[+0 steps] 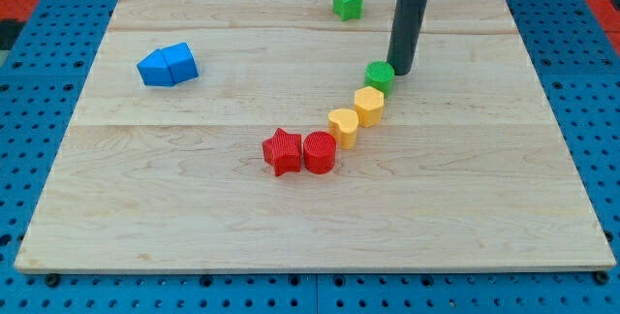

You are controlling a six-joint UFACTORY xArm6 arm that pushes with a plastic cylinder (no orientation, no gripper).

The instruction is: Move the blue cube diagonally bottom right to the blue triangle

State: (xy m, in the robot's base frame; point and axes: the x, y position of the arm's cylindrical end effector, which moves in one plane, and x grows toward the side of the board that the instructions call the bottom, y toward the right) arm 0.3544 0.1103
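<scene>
Two blue blocks sit side by side and touching at the view's upper left. The left one (153, 68) looks like the blue triangle and the right one (181, 61) like the blue cube, but the shapes are hard to tell apart. My tip (400, 70) rests on the board far to their right. It is right next to a green round block (379, 75), on that block's right side.
A curved chain of blocks runs down-left from the green round block: a yellow block (369, 105), a second yellow block (343, 125), a red cylinder (320, 151) and a red star (282, 150). A green star (348, 1) sits near the top edge of the wooden board (291, 227).
</scene>
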